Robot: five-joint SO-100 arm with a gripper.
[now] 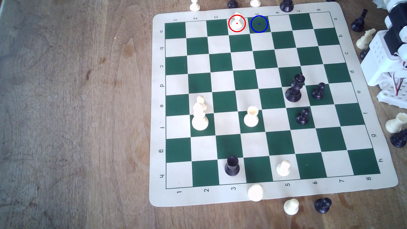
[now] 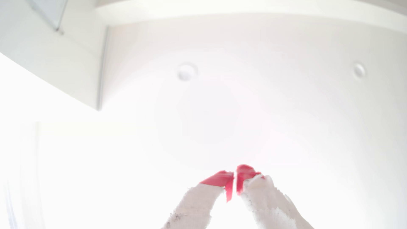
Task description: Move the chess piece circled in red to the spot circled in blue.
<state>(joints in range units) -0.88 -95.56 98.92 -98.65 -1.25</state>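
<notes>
Nothing is grasped yet, so the task stands at its opening step, the reach. The arm (image 1: pixel 389 50) sits folded off the exterior view's right edge of the chessboard (image 1: pixel 273 196), and the wrist view looks up at a ceiling, with the red-tipped gripper (image 2: pixel 235 176) closed tip to tip on nothing. The next move calls for swinging across the board, opening, and descending over the cream-white pawn (image 1: pixel 237 22). That pawn stands upright in the far row on a cream square inside the red ring: small, ball-headed, flared at the base. The blue-ringed dark green square (image 1: pixel 259 24) lies just beside it, to the exterior view's right, unoccupied.
</notes>
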